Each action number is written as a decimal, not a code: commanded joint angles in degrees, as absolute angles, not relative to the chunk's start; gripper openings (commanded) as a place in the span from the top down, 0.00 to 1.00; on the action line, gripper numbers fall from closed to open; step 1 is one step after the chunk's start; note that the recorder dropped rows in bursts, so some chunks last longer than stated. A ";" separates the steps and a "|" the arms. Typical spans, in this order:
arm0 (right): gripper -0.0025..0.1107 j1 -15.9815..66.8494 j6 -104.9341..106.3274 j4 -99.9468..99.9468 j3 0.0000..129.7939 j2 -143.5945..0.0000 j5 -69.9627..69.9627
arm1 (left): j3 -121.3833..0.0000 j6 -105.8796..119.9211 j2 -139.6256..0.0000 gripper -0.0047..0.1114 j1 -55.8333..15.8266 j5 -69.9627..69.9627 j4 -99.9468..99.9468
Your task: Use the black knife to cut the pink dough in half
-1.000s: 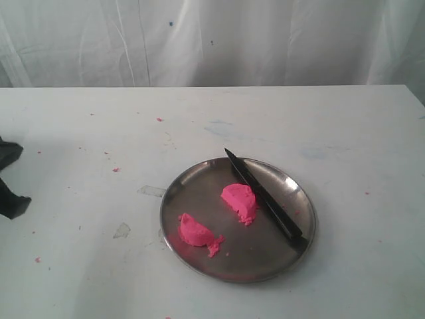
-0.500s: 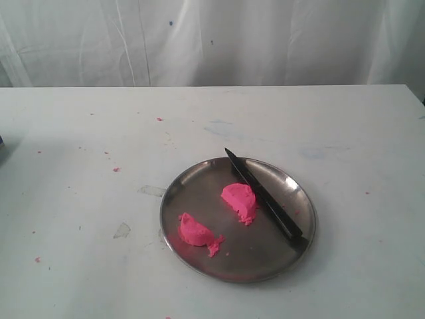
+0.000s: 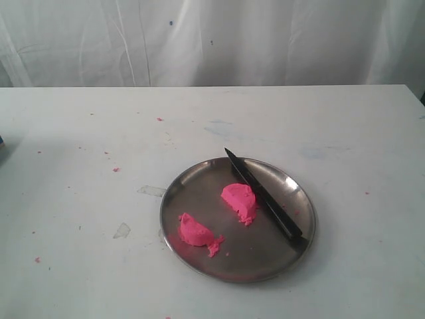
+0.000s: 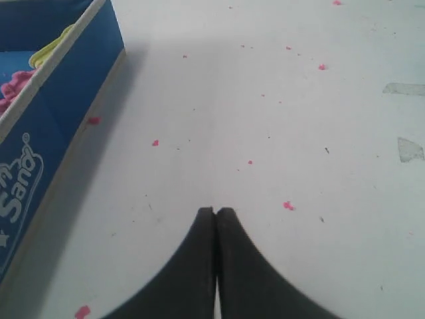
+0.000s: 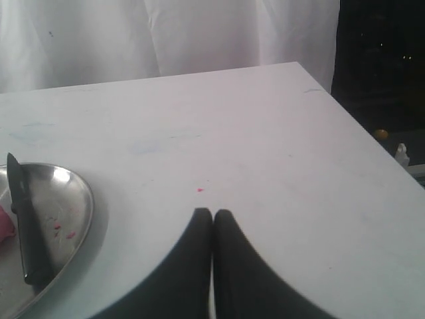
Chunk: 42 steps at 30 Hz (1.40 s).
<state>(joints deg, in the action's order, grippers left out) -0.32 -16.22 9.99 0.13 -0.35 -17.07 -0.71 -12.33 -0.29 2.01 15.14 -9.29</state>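
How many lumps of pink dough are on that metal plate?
2. One lump sits near the middle of the steel plate, right beside the black knife; the other lump lies near the plate's left edge. Nothing looks hidden.

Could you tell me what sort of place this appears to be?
Probably a robot lab bench, not a kitchen: a white table speckled with pink crumbs, a white cloth backdrop, and a steel plate holding two dough halves and a knife, plus a blue play-sand box.
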 commanded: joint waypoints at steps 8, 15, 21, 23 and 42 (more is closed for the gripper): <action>0.98 -0.60 -15.59 10.04 0.00 0.00 -16.68 | 0.00 -15.24 0.00 0.96 2.18 19.54 -7.93; 0.98 -0.60 -15.59 10.04 0.00 0.00 -16.68 | 0.00 -13.26 0.00 0.96 2.18 19.33 -7.93; 0.98 -0.60 -15.59 10.04 0.00 0.00 -16.68 | 0.00 -13.26 0.00 0.96 2.18 19.33 -8.05; 0.98 -0.60 -15.59 10.04 0.00 0.00 -16.68 | 0.00 -13.26 0.00 0.96 2.18 19.33 -8.15; 0.98 -0.60 -15.59 10.04 0.00 0.00 -16.68 | 0.00 -13.26 0.00 0.96 7.17 19.27 -12.24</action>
